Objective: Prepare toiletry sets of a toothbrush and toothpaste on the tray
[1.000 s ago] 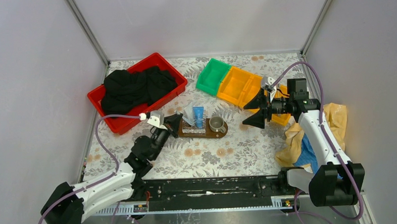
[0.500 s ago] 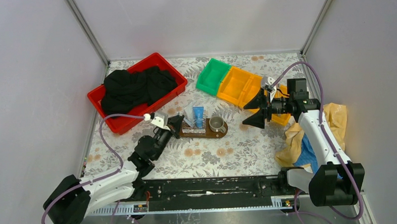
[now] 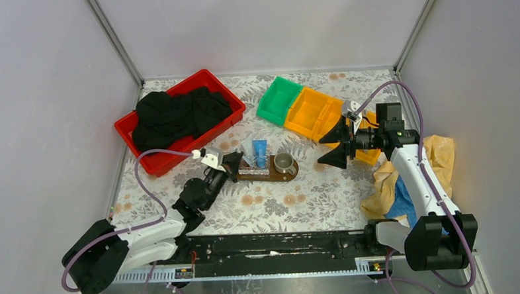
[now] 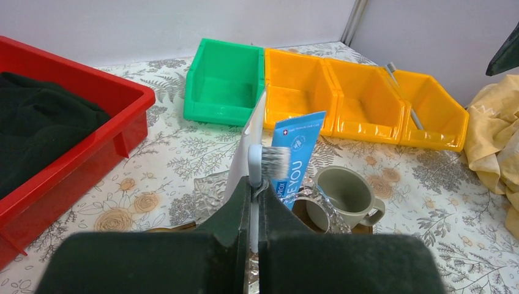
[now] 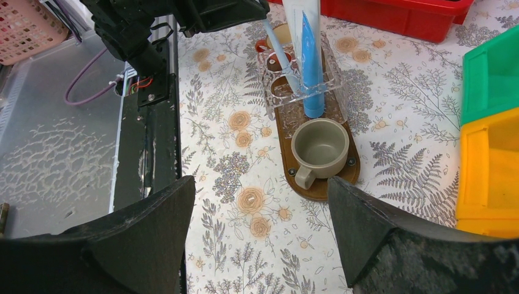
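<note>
The dark wooden tray [image 3: 264,177] lies mid-table and carries a clear holder [image 3: 253,166] and a grey cup [image 3: 284,162]. A whitish toothpaste tube [image 3: 247,149] and a blue one [image 3: 260,150] stand in the holder. My left gripper [image 3: 231,163] is at the tray's left end. In the left wrist view it [image 4: 253,184] is shut on a pale toothbrush [image 4: 269,160], bristle end up, right by the tubes [image 4: 297,153]. My right gripper [image 3: 330,146] is open and empty to the right of the tray. The right wrist view [image 5: 261,184] shows tray [image 5: 318,187] and toothbrush [image 5: 275,43].
A red crate [image 3: 223,87] of black cloth stands at the back left. A green bin [image 3: 278,100] and yellow bins [image 3: 312,111] are at the back right. A slim stick [image 4: 409,101] lies in the far yellow bin. Yellow and blue cloths [image 3: 436,156] lie at the right edge.
My left arm has moved slightly down, keeping the held toothbrush by the holder. The right arm has not moved.
</note>
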You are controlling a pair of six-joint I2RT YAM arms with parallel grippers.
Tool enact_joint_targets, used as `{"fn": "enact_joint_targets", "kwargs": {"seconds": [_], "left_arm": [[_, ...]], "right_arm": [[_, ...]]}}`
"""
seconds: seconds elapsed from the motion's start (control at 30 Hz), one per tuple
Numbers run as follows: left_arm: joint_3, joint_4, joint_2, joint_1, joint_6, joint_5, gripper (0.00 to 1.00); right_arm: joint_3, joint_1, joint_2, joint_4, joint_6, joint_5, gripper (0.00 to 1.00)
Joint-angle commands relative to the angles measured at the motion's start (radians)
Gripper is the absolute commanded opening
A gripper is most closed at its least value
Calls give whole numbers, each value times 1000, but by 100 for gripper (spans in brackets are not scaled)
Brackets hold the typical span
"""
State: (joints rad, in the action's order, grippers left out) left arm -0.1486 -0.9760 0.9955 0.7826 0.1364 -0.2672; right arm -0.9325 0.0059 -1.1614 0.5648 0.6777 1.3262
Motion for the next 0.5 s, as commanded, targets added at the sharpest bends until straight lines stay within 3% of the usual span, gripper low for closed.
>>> {"fn": "enact_joint_targets", "kwargs": {"seconds": [0.0, 0.47], "left_arm": [[10, -132, 19, -9, -30, -1, 0], [41, -202, 67, -9, -42, 12, 0]], "right_arm": [[-41, 3, -1, 7, 23, 12, 86], [-42, 3, -1, 8, 24, 11, 86]]}}
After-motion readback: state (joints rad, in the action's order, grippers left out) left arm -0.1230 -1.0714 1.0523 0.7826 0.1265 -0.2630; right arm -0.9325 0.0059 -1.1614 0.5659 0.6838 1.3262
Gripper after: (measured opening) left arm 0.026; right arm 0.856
